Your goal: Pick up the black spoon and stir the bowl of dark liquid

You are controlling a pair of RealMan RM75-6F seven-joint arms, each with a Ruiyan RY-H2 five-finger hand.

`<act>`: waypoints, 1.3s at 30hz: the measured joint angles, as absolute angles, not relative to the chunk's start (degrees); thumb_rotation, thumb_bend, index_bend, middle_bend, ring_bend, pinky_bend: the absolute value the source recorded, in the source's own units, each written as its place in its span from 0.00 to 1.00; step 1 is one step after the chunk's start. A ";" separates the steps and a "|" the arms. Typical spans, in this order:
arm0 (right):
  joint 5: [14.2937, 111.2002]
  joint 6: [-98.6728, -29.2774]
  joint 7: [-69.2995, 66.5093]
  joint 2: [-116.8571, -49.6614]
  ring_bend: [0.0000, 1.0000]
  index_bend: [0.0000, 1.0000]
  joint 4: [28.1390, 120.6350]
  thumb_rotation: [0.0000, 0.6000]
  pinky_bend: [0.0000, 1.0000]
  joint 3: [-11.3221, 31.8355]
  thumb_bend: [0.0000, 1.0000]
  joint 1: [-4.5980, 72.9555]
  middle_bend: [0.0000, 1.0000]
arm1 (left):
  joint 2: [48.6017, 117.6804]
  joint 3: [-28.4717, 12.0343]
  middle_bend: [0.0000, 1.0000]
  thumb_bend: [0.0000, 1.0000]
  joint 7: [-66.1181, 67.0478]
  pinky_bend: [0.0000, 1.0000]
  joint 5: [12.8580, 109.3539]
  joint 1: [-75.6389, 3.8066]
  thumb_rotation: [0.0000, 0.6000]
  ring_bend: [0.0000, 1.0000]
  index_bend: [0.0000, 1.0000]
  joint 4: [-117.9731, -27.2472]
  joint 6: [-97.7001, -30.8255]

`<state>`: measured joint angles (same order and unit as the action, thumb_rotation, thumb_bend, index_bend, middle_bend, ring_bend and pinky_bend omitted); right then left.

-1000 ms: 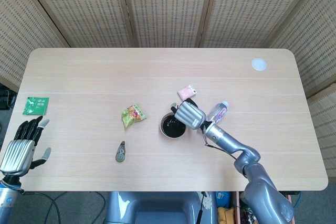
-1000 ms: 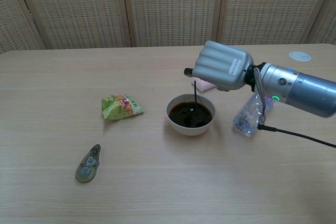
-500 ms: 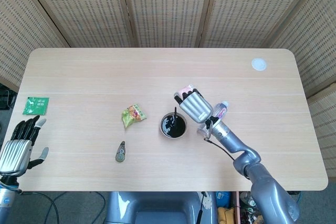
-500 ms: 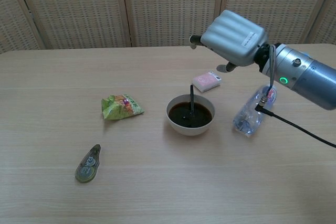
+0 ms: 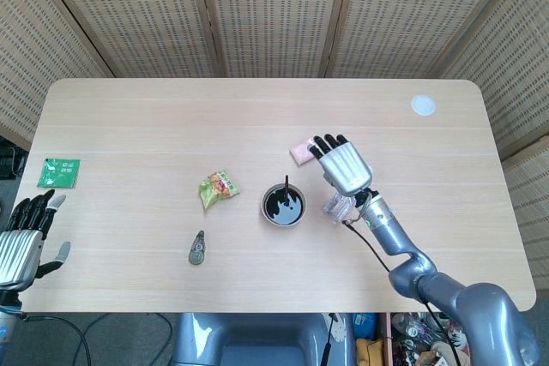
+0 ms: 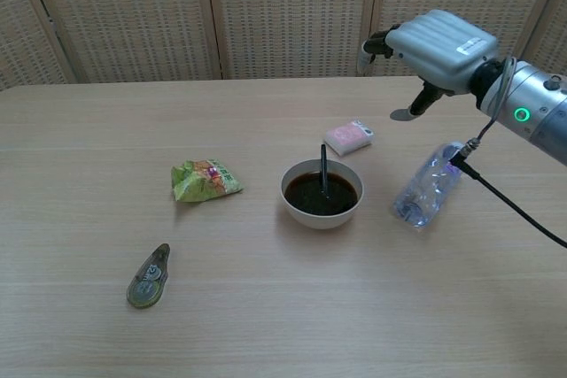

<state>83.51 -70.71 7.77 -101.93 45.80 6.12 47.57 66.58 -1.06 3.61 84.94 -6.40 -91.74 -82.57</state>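
A white bowl (image 5: 267, 210) (image 6: 299, 210) of dark liquid stands at the table's middle. The black spoon (image 5: 286, 188) (image 6: 323, 168) leans in it, handle up, with nothing touching it. My right hand (image 5: 345, 164) (image 6: 439, 44) hovers above and to the right of the bowl, fingers apart and empty. My left hand (image 5: 21, 240) sits at the table's near left corner, fingers spread, holding nothing; the chest view does not show it.
A pink packet (image 5: 300, 151) (image 6: 348, 136) lies just behind the bowl. A clear bottle (image 6: 426, 189) lies to its right under my right arm. A green snack bag (image 5: 217, 188), a small oval tape dispenser (image 5: 197, 249), a green sachet (image 5: 58, 172) and a white disc (image 5: 423, 105) are also on the table.
My right hand let go of the spoon, opened and rose up and to the right, away from the bowl. The spoon stays leaning in the liquid. My left hand barely moved.
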 measured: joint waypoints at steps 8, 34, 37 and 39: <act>77.11 -67.29 11.80 -92.99 0.11 0.26 61.22 1.00 0.25 8.17 0.24 42.39 0.19 | 66.27 -1.14 0.00 0.41 3.75 0.00 85.10 -6.47 1.00 0.00 0.00 -91.52 -82.54; 76.33 -83.30 16.67 -82.87 0.06 0.21 78.63 1.00 0.20 3.50 0.24 22.45 0.17 | 66.53 1.51 0.00 0.41 3.75 0.00 89.13 -4.16 1.00 0.00 0.00 -92.51 -85.82; 77.24 -85.58 16.50 -81.92 0.06 0.21 80.22 1.00 0.20 2.17 0.24 19.65 0.17 | 66.54 2.38 0.00 0.41 3.94 0.00 89.42 -3.33 1.00 0.00 0.00 -93.01 -86.11; 78.03 -87.21 16.50 -81.41 0.06 0.21 81.07 1.00 0.20 1.32 0.24 17.79 0.18 | 66.54 2.75 0.00 0.41 4.06 0.00 89.58 -2.90 1.00 0.00 0.00 -93.24 -86.32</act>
